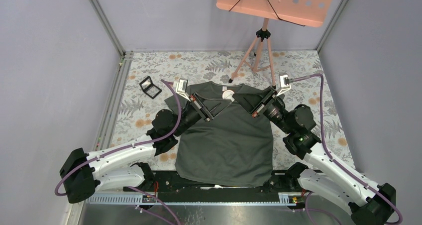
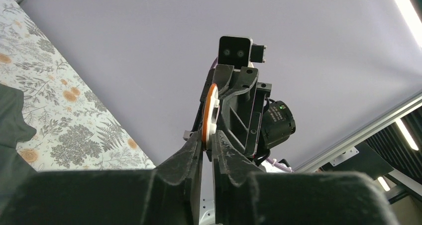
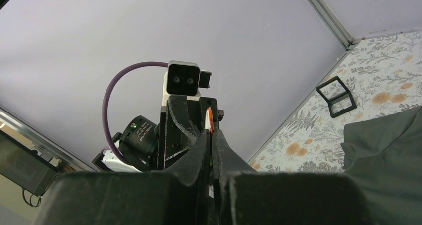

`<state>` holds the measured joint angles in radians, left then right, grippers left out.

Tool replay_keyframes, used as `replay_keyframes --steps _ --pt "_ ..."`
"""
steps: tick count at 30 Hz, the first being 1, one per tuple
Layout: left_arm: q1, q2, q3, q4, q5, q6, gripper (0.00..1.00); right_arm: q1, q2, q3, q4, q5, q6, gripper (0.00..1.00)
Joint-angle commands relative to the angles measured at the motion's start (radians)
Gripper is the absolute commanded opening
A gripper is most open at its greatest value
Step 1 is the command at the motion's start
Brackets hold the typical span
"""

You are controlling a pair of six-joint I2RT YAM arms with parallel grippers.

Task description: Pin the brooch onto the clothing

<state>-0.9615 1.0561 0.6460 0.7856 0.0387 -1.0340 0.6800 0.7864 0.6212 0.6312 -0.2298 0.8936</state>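
The dark grey-green T-shirt [image 1: 224,145] lies flat on the table, neck at the far side. The brooch [image 1: 228,93] is held high above the shirt between both grippers. My left gripper [image 1: 222,99] reaches in from the left and my right gripper [image 1: 236,96] from the right, tips meeting. In the left wrist view the brooch [image 2: 211,110] shows edge-on, orange and white, pinched at my left gripper's [image 2: 207,138] tips. In the right wrist view my right gripper [image 3: 210,135] is shut on the brooch's thin orange edge [image 3: 210,119]. The shirt also shows there [image 3: 388,155].
A small black square case [image 1: 150,87] lies open on the floral cloth left of the shirt; it also shows in the right wrist view [image 3: 337,96]. A pink tripod [image 1: 259,51] with an orange board stands behind the collar. Grey walls enclose the table.
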Motion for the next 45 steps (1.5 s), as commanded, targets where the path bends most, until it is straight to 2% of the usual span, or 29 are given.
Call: replay_keyframes --steps 1,3,6,10,12,14,17,20,23,27,32,38,45 --pt "-0.004 0.002 0.050 0.031 -0.035 -0.018 0.08 0.010 -0.005 0.028 0.057 -0.022 -0.022 0.00" --pt "-0.004 0.003 0.050 0.022 -0.034 -0.018 0.01 0.009 -0.007 0.026 0.049 -0.022 -0.023 0.00" --pt "-0.003 -0.001 0.044 0.015 -0.035 -0.015 0.00 0.010 -0.014 0.021 0.014 -0.015 -0.029 0.01" --pt "-0.002 -0.016 0.046 -0.040 -0.021 0.025 0.00 0.010 -0.041 0.008 -0.053 0.005 -0.055 0.37" --pt "0.001 -0.040 0.055 -0.126 0.007 0.066 0.00 0.008 -0.073 0.024 -0.167 0.040 -0.102 0.53" --pt "0.014 -0.067 0.066 -0.237 0.046 0.109 0.00 0.004 -0.097 0.081 -0.340 0.062 -0.180 0.63" --pt "0.062 -0.108 0.074 -0.371 0.159 0.163 0.00 -0.035 -0.087 0.183 -0.581 0.012 -0.306 0.69" --pt "0.106 -0.121 0.103 -0.519 0.338 0.246 0.00 -0.139 -0.028 0.258 -0.726 -0.229 -0.354 0.70" --pt "0.115 -0.106 0.161 -0.684 0.508 0.371 0.00 -0.216 0.047 0.282 -0.742 -0.521 -0.339 0.69" --pt "0.114 -0.072 0.208 -0.799 0.696 0.454 0.00 -0.217 0.107 0.275 -0.715 -0.709 -0.332 0.66" --pt "0.116 -0.039 0.242 -0.874 0.725 0.489 0.00 -0.205 0.100 0.255 -0.694 -0.760 -0.317 0.64" --pt "0.113 0.001 0.251 -0.821 0.765 0.468 0.00 -0.170 0.113 0.238 -0.664 -0.789 -0.293 0.57" --pt "0.113 0.008 0.249 -0.811 0.770 0.463 0.00 -0.151 0.128 0.222 -0.686 -0.767 -0.329 0.56"
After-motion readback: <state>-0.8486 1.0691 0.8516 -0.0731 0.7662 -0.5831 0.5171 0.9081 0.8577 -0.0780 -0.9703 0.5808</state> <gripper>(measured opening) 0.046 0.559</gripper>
